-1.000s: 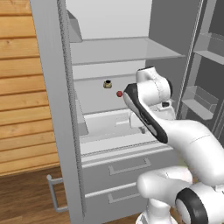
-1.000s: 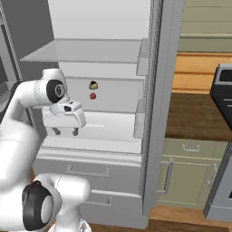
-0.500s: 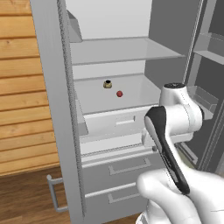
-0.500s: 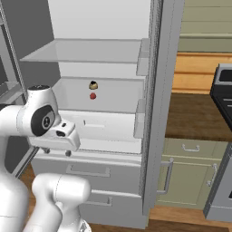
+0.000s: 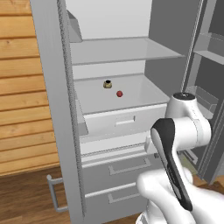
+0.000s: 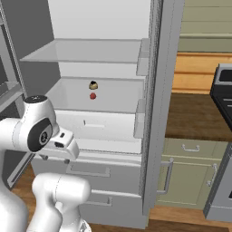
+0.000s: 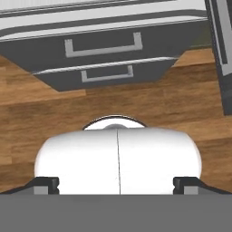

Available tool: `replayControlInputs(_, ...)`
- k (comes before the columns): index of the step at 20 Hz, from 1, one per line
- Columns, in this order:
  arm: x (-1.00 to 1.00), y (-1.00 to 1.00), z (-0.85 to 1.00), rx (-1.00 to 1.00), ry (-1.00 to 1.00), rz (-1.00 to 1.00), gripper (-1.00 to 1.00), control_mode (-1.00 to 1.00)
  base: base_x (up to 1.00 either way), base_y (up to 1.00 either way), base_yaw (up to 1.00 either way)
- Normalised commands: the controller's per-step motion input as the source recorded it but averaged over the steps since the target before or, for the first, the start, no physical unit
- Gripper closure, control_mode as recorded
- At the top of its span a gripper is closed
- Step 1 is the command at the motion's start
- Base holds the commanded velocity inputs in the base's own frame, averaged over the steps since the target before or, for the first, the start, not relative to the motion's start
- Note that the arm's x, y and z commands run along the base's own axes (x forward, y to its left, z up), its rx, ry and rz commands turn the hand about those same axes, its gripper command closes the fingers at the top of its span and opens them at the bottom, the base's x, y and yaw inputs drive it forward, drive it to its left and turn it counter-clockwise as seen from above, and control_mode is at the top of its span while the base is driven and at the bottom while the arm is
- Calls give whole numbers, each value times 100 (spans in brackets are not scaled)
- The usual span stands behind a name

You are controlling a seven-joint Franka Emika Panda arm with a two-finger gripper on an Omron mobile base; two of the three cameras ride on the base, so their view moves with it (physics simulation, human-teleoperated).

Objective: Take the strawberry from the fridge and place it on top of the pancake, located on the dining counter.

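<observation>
The fridge [image 5: 131,52] [image 6: 81,50] stands open. On its middle shelf lies the tiny red strawberry [image 5: 119,93] [image 6: 92,95], just in front of a small brownish-yellow object with a dark top [image 5: 107,84] [image 6: 93,84]. My gripper [image 6: 55,159] [image 7: 115,183] hangs open and empty, pointing down in front of the fridge's lower drawers [image 7: 102,45], well below and nearer than the strawberry. In the hand view its fingertips [image 7: 45,183] stand wide apart over the wooden floor. The pancake and the dining counter are out of view.
Open fridge doors flank the arm: one door edge [image 5: 57,109] on the left, a door with bins [image 5: 205,96] on the right. A wood-panelled wall [image 5: 22,109] lies left. Right of the fridge are pale green cabinets [image 6: 190,176] under a brown worktop, and a stove [image 6: 222,90].
The arm has swung back and down from the shelf. The gripper dropped from shelf height to in front of the lower drawers and stayed open. The strawberry has not moved.
</observation>
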Motion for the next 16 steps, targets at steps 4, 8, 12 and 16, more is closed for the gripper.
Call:
replayControlInputs(4,0,0,0,0,0,0,-100,-100,0,0,0)
replayControlInputs(8,4,0,0,0,0,5,-100,-100,0,0,0)
replayControlInputs(12,14,0,0,0,0,14,-100,-100,0,0,0)
replayControlInputs(16,0,0,0,0,0,0,-100,100,22,0,11)
